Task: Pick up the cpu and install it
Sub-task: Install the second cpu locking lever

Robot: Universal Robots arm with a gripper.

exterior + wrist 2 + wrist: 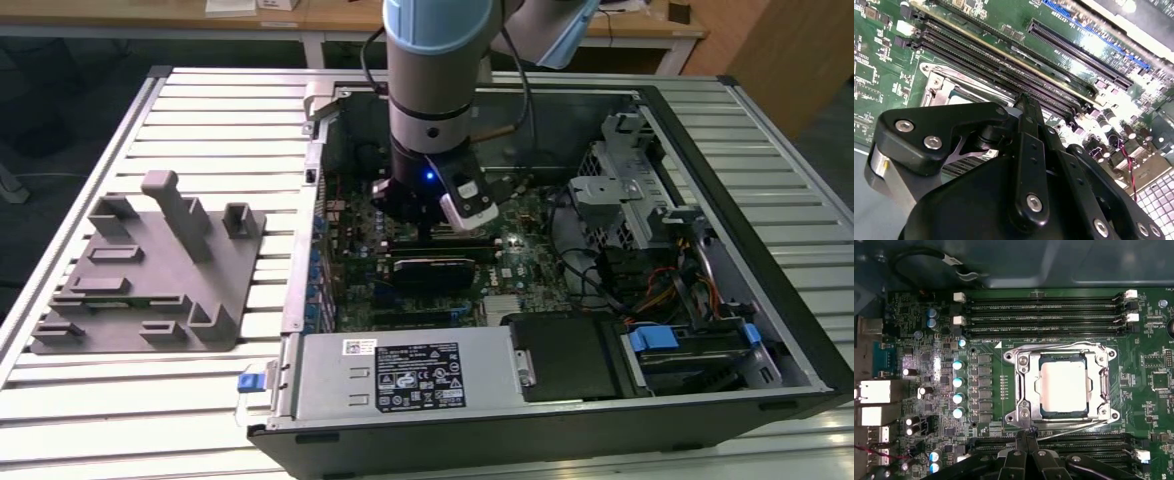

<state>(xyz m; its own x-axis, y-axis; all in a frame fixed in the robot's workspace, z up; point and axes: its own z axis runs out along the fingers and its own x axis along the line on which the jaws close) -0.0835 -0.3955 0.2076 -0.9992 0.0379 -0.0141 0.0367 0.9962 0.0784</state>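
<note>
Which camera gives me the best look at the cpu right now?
The first wrist view: the cpu lies flat and fully visible in the socket frame on the motherboard. In the second wrist view the gripper covers most of the socket. In the exterior view the arm stands over that spot.

Exterior view. Counter [174, 400] of pale ribbed metal slats, with dark corner caps, carrying the open computer case [561, 420] and a grey tray [147, 275]. Behind it, a light wooden desk [334, 22] on white legs spans the far edge, papers lying on its top. A brown wooden panel [781, 55] stands at the exterior view's right. Dark floor [60, 110] shows beyond the counter's far corner.
</note>
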